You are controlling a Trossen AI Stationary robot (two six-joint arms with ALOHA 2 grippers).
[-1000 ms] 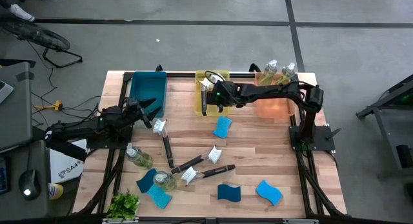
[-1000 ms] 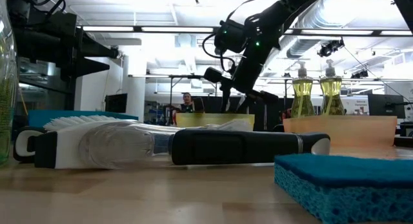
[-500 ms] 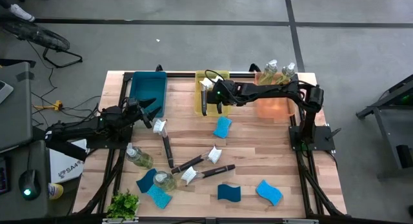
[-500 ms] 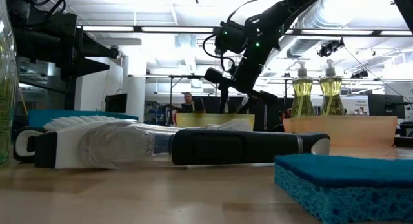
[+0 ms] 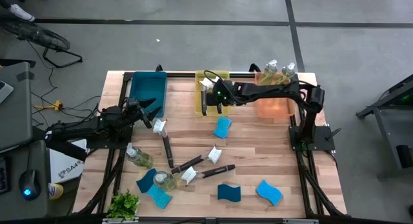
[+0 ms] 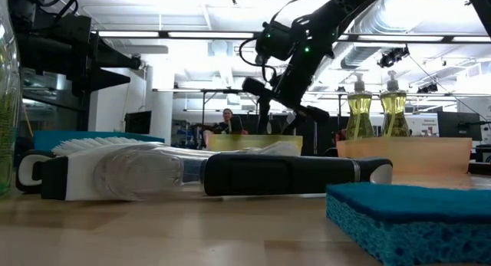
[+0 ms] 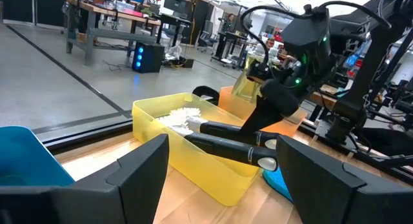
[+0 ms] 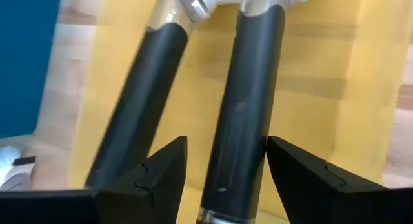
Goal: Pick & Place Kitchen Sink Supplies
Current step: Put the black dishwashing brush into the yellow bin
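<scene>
Two black-handled dish brushes (image 8: 248, 101) (image 8: 139, 101) lie in the yellow bin (image 5: 222, 77). Their white heads (image 7: 177, 117) are inside it and their handles (image 7: 226, 128) lean out over its near wall. My right gripper (image 8: 227, 153) (image 5: 218, 98) hovers open above the bin, a finger on either side of one handle, touching neither. My left gripper (image 7: 222, 159) (image 5: 150, 109) waits open by the blue bin (image 5: 147, 91). On the table lie three brushes (image 5: 166, 145), several blue sponges (image 5: 222, 127) and two bottles (image 5: 139, 157).
An orange bin (image 5: 274, 106) at the far right holds two pump bottles (image 6: 393, 105). A green plant (image 5: 124, 203) stands at the near left corner. A brush (image 6: 192, 174) and a sponge (image 6: 414, 216) lie right before the low camera. A person (image 6: 228, 120) sits in the room behind.
My right gripper has risen slightly above the yellow bin and drifted a little toward the table's left. The brushes in the bin have stayed where they were.
</scene>
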